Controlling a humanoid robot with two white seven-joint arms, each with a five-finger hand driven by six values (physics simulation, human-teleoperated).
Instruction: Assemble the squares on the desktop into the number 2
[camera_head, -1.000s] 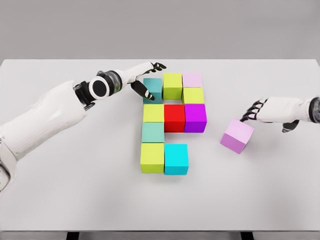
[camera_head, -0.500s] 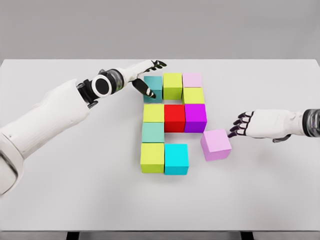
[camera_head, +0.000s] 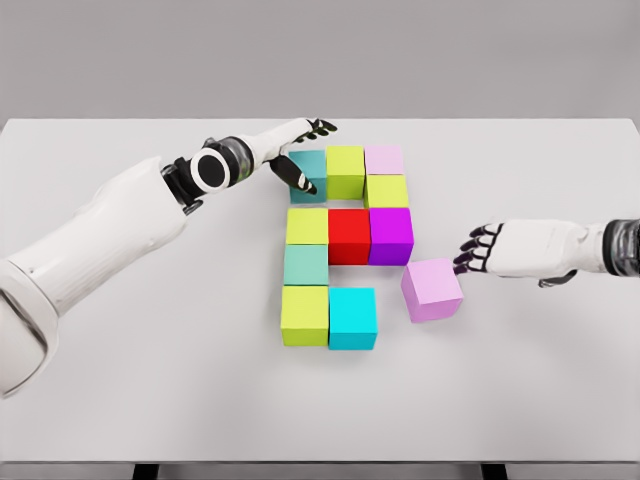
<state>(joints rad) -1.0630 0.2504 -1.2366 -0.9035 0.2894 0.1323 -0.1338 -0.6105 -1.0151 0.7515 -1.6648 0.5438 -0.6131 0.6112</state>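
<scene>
**Last block short of the bottom row**

On the white tabletop (camera_head: 120, 400) ten blocks already sit edge to edge in the shape I am building: a top row of a teal block (camera_head: 308, 172), a green block (camera_head: 345, 170) and a pale pink block (camera_head: 385, 160), a yellow-green block (camera_head: 387, 190) beneath the pink one, a middle row of a yellow block (camera_head: 308, 225), a red block (camera_head: 349, 236) and a purple block (camera_head: 391, 235), then a mint block (camera_head: 306, 264) going down the left side, and a lime block (camera_head: 305, 314) with a cyan block (camera_head: 352, 318) starting the bottom row.

One gap is left, just to the right of the cyan block. The lilac block (camera_head: 432, 289) belongs there; it lies near that gap, twisted out of line and apart from the others. My right robot hand (camera_head: 480, 248) rests its curled fingertips (camera_head: 462, 262) against the block's upper right corner. It grips nothing; I judge this is a push, meant to slide the block leftward and down.

My left robot hand (camera_head: 298, 152) sits at the teal block with fingers spread, one stretched over its top and another lying on its face, nudging the block back and to the right, into line with the green block. It holds nothing.

Apart from the blocks, I see only a plain grey wall (camera_head: 320, 60) behind.
</scene>
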